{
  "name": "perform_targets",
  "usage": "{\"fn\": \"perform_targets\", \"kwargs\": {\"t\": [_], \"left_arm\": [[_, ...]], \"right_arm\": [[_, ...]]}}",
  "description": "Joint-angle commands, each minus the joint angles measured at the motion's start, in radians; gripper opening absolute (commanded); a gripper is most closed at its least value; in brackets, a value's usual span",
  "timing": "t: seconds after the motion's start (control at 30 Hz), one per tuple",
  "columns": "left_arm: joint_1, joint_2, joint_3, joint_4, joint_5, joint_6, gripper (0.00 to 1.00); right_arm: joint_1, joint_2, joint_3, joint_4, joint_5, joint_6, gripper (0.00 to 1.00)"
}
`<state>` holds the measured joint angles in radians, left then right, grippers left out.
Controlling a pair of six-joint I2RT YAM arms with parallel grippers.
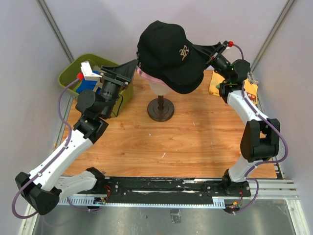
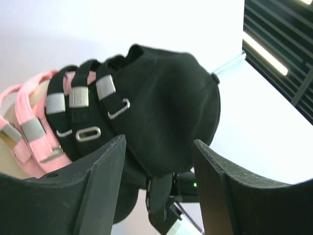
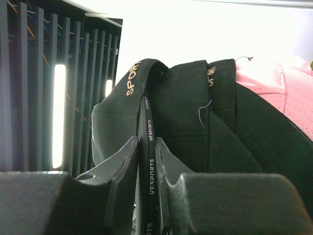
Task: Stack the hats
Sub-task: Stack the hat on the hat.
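Rail (image 1: 171,185) at the near edge holds both arm bases; past it the wooden desk (image 1: 186,147) runs to a dark round stand (image 1: 161,111) bearing a cream mannequin head (image 1: 157,88), mostly hidden from above by the top black cap (image 1: 168,54) sitting on it, gold logo up; only a sliver of a pink cap (image 1: 149,77) shows beneath its rim. The left arm lies over an olive bin (image 1: 71,73) at the far left corner, covering much of it and of a blue thing (image 1: 88,86) inside, too hidden to name; the left hand (image 1: 131,67) points at the cap's rear. The right arm bends across a yellow printed sheet (image 1: 215,86) on the desk's far right; the right hand (image 1: 208,51) meets the cap from the other side.

The left wrist view gives what the overhead cannot: the left hand (image 2: 157,142) is released, its fingers (image 2: 105,166) spread wide; whether they touch the cloth I cannot tell; beyond them hang three black rear straps with grey buckles, pink straps just beside them on the left. The right wrist view shows the opposite side; the right hand (image 3: 146,142) is clenched on the top black cap's rim, pinching an inner tape printed VESPORTS; behind lies another black rim with gold lettering, then the pink cap (image 3: 293,93) at far right.
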<state>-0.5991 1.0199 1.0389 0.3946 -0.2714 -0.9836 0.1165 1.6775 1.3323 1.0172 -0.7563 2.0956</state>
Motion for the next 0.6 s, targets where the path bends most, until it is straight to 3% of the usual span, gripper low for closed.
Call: {"fn": "perform_targets", "kwargs": {"t": [0.0,0.33,0.57], "left_arm": [[0.048,0.031,0.077,-0.032,-0.058,0.015,0.64],[0.231,0.195,0.241,-0.083,0.149,-0.085,0.67],[0.292,0.293,0.325,-0.09,0.321,-0.09,0.53]], "right_arm": [[-0.02,0.005,0.036,0.004,-0.039,0.061,0.2],[-0.021,0.001,0.047,-0.04,-0.06,0.033,0.22],[-0.026,-0.001,0.04,-0.045,-0.067,0.029,0.23]]}}
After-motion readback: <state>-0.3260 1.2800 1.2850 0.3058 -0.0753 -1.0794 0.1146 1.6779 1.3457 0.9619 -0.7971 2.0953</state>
